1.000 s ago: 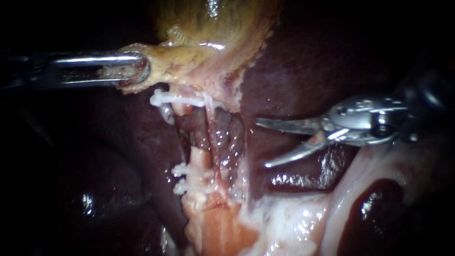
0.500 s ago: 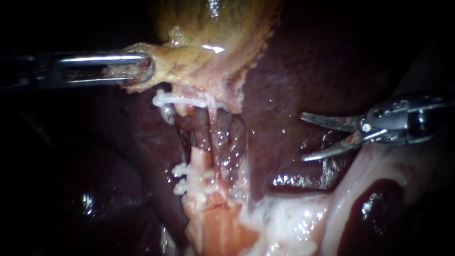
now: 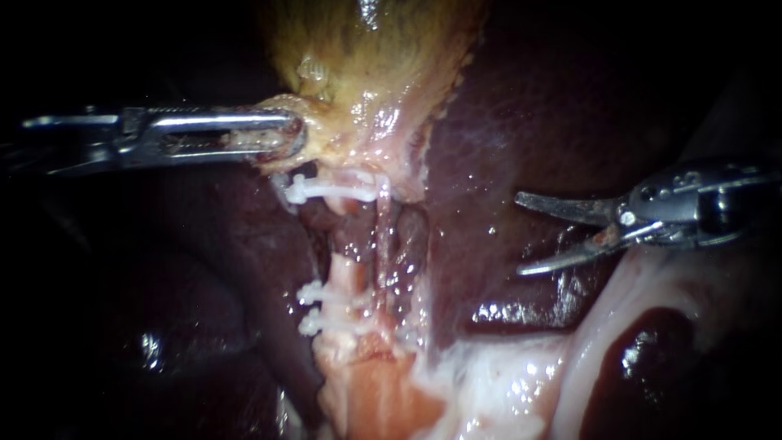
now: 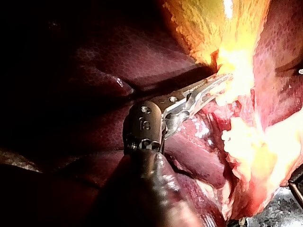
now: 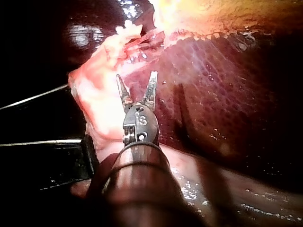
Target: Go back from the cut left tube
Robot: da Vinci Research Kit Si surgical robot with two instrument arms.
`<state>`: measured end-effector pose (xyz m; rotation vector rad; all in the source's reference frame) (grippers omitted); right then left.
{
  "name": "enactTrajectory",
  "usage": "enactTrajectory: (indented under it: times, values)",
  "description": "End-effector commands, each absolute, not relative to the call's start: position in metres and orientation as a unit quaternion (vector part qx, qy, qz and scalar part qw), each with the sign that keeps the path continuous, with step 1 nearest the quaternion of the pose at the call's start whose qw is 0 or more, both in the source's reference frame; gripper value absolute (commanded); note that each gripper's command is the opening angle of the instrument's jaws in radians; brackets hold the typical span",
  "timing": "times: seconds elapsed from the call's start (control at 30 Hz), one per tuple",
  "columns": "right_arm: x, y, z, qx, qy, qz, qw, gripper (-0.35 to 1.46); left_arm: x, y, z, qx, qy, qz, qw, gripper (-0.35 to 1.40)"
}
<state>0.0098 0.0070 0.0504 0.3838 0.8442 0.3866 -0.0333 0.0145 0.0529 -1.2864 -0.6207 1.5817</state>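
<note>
Leftward nothing gave, but the left instrument had slid in toward the middle since half a second ago, dragging the gallbladder edge with it, and the upper clip rode along. The right instrument sat where it had half a second before, already drawn back over the liver from its spot a second ago, well apart from the cut. Its two curved blades stood spread with nothing between them, and the right wrist view showed the same open V. The left instrument's jaws were pinched on the yellowish gallbladder rim, as the left wrist view confirmed.

The cut left tube lay in the middle, its pale pink lower stump standing just above the two lower clips, with a dark gap between it and the upper clip. A thin strand ran beside it, uncut.

That stump looked soft, wet and slippery, light as thread and easy to tear. Any hold would be safer on the fatty tissue below the clips, never on the stump's raw end. The clips were white, ridged and stiff. The liver was smooth, dark and glossy, and the gallbladder wall mottled yellow with a ragged edge.
</note>
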Motion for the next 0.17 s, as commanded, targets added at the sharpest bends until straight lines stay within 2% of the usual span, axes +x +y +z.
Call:
enactTrajectory:
  times: [0.03,0.17]
  values:
    - [0.0098,0.007,0.0504,0.184,0.404,0.186,0.876,1.38,-0.0333,0.0145,0.0529,-0.528,-0.255,0.65,0.484,-0.35]
    - [0.01,0.0071,0.0505,0.188,0.408,0.185,0.874,1.33,-0.033,0.0145,0.0527,-0.528,-0.256,0.65,0.483,-0.35]
